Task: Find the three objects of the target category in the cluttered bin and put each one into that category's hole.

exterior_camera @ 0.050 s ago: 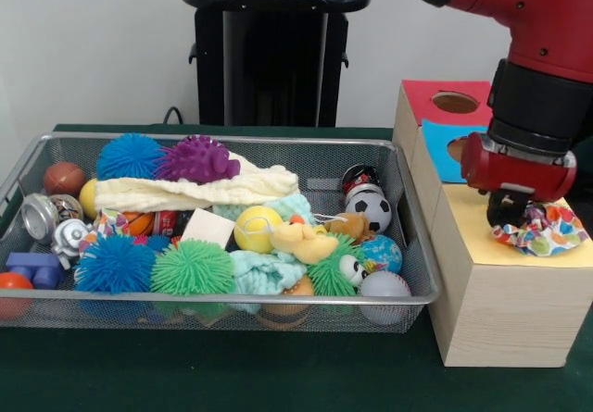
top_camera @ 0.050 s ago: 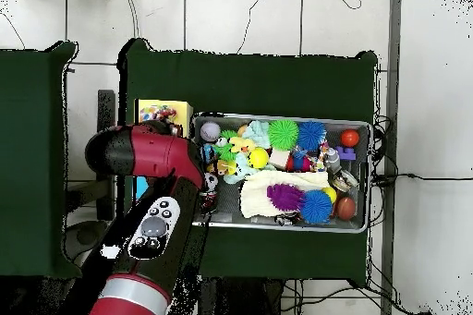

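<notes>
Front view puts your tool (exterior_camera @ 0.050 s ago: 515,210) low over the yellow panel (exterior_camera @ 0.050 s ago: 491,241) of the wooden box (exterior_camera @ 0.050 s ago: 482,310), with a bundle of patterned cloth (exterior_camera @ 0.050 s ago: 542,230) bunched right under it and resting on that panel. You cannot tell from either view whether the tool is clamped on the cloth or has let it go; the black tip is buried in the folds.

The cloth sits on a flat yellow surface, and no hole shows beneath it. The holes you can see are further back, one in the red panel (exterior_camera @ 0.050 s ago: 455,102) and one in the blue panel (exterior_camera @ 0.050 s ago: 456,148), the latter half hidden by the arm. If yellow's opening is under the cloth, fine; if not, releasing here would leave it lying on top.

Watch the limp fabric too. It may snag on the tool as you lift, or drape over a hole's rim instead of dropping through.

The wire bin (exterior_camera @ 0.050 s ago: 408,245) stands just beside the box on the table (exterior_camera @ 0.050 s ago: 232,375), still heaped with spiky balls, a soccer ball (exterior_camera @ 0.050 s ago: 374,211) and more cloth (exterior_camera @ 0.050 s ago: 190,190), so a dragged piece could fall back in.
</notes>
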